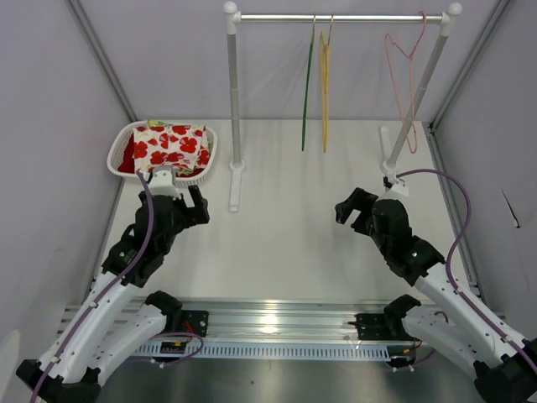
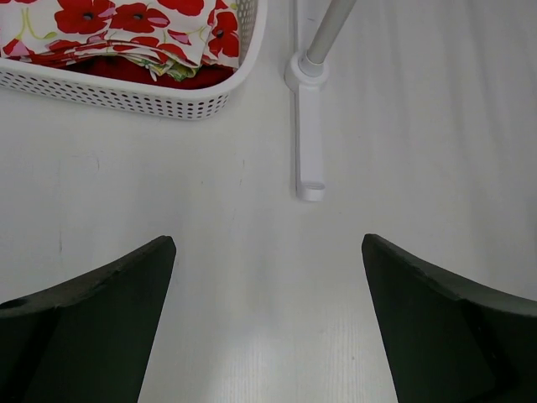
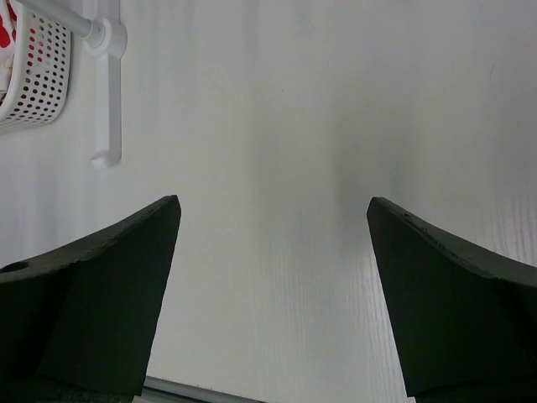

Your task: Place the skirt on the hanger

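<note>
Pick-up step, not begun: my left gripper [image 2: 267, 242] and right gripper [image 3: 273, 201] hover spread, empty. The skirt [image 2: 126, 21] lies folded in the basket [image 2: 126, 96], ahead-left of the left gripper; I'd reach there next.

In the top view, the basket [image 1: 120, 159] stands on the table [image 1: 294, 243] at the upper left, and the folded skirt [image 1: 172, 147] lies inside it. Just right of the basket rises the rack's left post [image 1: 235, 101]. The bar [image 1: 277, 17] runs along the top of the frame to the right post [image 1: 421, 92]. The left hanger [image 1: 308, 92] and the middle hanger [image 1: 325, 92] hang side by side near the bar's centre, and the right hanger [image 1: 411, 101] hangs near its right end. My left gripper [image 2: 268, 242] is just below the basket in the frame. My right gripper [image 3: 273, 201] is right of centre, below the right post's foot.
</note>
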Controlling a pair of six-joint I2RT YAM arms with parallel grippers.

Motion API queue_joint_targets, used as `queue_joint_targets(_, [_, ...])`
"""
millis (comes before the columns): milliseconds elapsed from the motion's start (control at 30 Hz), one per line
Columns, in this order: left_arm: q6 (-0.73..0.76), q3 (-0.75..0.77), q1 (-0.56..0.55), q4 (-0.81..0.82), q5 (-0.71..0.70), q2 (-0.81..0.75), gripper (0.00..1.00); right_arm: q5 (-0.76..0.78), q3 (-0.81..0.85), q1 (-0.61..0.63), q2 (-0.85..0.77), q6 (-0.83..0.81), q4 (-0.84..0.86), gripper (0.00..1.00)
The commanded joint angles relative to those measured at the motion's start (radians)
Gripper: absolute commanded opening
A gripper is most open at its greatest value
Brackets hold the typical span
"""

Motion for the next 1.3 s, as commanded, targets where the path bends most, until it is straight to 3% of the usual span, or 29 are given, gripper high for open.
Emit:
queue_joint_targets(0, [-0.014, 0.043, 0.006, 0.002, -0.026, 0.011, 0.99, -0.007, 0.020, -0.006, -0.009, -0.015, 0.025, 0.99])
queue_joint_targets(300, [-0.037, 0.120, 0.017, -0.052, -0.118, 0.097, 0.99, -0.027, 0.016, -0.008, -0.004, -0.024, 0.010, 0.99])
queue_joint_targets(367, [-0.046, 0.169, 0.061, -0.063, -0.123, 0.166, 0.99, -0.041, 0.016, -0.006, -0.001, -0.028, 0.013, 0.99])
queue_joint_targets(567, [-0.126, 0.357, 0.336, -0.017, -0.072, 0.439, 0.93, -0.131, 0.025, -0.006, 0.059, -0.021, 0.048, 1.00])
queue_joint_targets(800, [-0.166, 0.491, 0.540, 0.080, -0.020, 0.762, 0.85, -0.182, 0.049, -0.005, 0.076, 0.002, 0.036, 0.99])
queue_joint_targets(967, [-0.132, 0.609, 0.606, 0.095, 0.029, 0.954, 0.73, -0.193, 0.042, -0.003, 0.066, 0.005, 0.028, 1.00])
queue_joint_targets(1267, [-0.083, 0.698, 0.696, 0.160, 0.136, 1.178, 0.72, -0.217, 0.017, -0.003, 0.063, 0.015, 0.061, 0.99])
